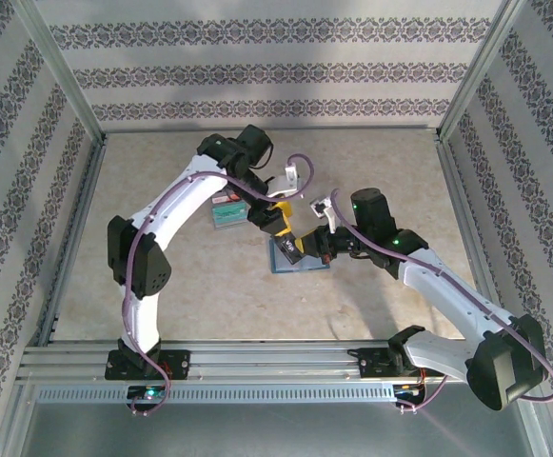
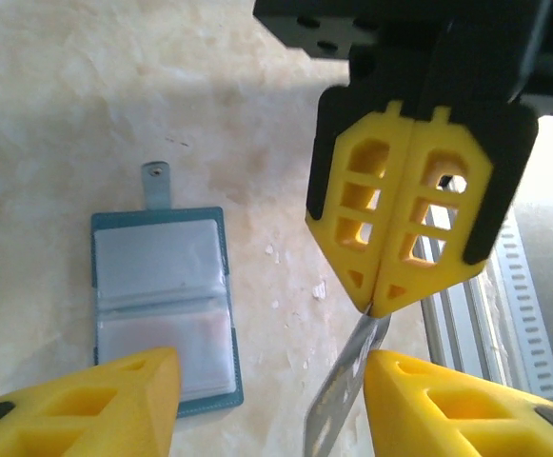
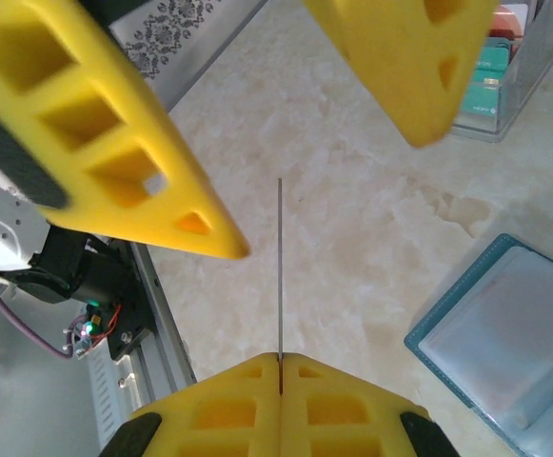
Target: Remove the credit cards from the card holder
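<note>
The card holder lies open on the table, teal-edged with two clear-covered panels and its clasp tab pointing right; it also lies under both grippers. My right gripper is shut on a thin dark grey credit card, held edge-on above the table beside the holder. In the left wrist view the same card hangs from the right gripper's shut tips. My left gripper is open around the card, which sits close against one finger; the other finger is well apart.
A clear box holding red and teal cards stands on the table beyond the holder, seen under the left arm. The aluminium rail at the near edge runs well away from the grippers. Patterned walls enclose the table.
</note>
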`<state>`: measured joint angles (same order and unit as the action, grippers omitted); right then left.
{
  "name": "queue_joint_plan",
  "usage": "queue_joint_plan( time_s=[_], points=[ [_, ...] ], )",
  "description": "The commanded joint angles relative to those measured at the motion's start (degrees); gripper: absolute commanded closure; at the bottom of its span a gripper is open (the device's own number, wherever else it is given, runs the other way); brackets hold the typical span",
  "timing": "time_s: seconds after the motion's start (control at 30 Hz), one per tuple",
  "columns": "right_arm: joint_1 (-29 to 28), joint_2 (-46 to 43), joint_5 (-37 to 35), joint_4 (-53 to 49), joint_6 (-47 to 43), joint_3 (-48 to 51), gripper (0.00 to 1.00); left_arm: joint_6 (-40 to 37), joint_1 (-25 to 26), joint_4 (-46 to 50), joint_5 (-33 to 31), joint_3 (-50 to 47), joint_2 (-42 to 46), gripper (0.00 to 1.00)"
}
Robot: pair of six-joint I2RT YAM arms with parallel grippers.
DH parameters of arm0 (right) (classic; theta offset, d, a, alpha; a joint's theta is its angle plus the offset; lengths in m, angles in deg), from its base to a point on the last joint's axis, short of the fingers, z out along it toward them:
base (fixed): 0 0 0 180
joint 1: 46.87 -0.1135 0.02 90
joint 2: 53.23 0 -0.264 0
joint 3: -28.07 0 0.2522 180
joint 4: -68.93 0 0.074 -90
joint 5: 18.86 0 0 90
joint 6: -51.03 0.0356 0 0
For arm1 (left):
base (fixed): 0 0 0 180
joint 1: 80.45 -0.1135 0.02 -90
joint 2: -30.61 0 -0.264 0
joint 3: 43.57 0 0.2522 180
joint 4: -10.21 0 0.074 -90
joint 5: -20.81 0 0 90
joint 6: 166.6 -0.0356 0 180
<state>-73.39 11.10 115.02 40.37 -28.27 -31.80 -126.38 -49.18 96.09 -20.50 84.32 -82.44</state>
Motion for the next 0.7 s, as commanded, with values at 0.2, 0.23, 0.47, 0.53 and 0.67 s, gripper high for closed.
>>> queue_joint_plan(
  time_s=[0.2, 0.23, 0.47, 0.53, 0.67],
  points=[
    [-0.7, 0.6, 1.8, -1.1, -1.9, -2.3, 1.0, -8.9, 0.4, 11.8, 3.5, 3.3, -2.1, 0.63],
    [-0.8, 0.7, 1.8, -1.1, -2.0, -2.4, 1.0, -9.2, 0.4, 12.1, 3.5, 3.2, -2.2, 0.67],
    [-1.0, 1.7, 1.6, -1.1, -2.2, -3.2, 1.0, -12.8, 1.5, 15.0, 4.3, 3.2, -3.1, 0.75],
    [-1.0, 1.9, 1.5, -1.1, -2.3, -3.4, 1.0, -13.3, 1.6, 15.4, 4.5, 3.3, -3.4, 0.84],
    [-1.1, 1.8, 1.0, -1.0, -2.4, -3.6, 1.0, -13.5, 1.7, 15.4, 5.5, 3.1, -3.4, 1.0]
  ],
)
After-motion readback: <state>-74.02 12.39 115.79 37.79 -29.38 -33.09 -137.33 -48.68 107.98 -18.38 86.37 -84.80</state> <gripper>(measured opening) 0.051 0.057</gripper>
